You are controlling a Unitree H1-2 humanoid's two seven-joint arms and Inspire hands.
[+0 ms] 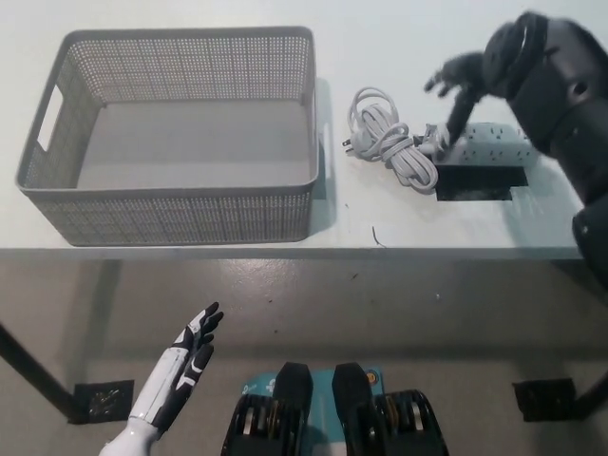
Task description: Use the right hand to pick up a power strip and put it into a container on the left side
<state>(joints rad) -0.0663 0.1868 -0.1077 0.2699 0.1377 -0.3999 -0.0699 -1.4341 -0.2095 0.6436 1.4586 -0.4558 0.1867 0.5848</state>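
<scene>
White and pale, the desk (190,14) fills the upper half of the head view, its front edge running straight across the middle with grey floor (399,323) below it. Next in size is the grey perforated plastic basket (171,204), standing on the left part of the desk near the front edge; it has a cut-out handle in its left wall, and its inside shows only a bare smooth bottom, with nothing in it. The black right arm (560,95) reaches in from the right edge over the desk's right part, and its robot hand (459,81) hangs just above the left end of the power strip, fingers (439,80) spread apart and holding nothing; whether the fingertips touch the strip I cannot tell. The power strip (494,142), white with a row of sockets, lies flat on the desk well to the right of the basket, partly covered by the arm, beside a dark rectangular patch (475,180) on the desk surface. Its white cord (385,138) lies coiled in loops between strip and basket, the plug pointing toward the basket. The white left robot hand (185,366) rests low at the lower left, below desk level, fingers open and empty.
</scene>
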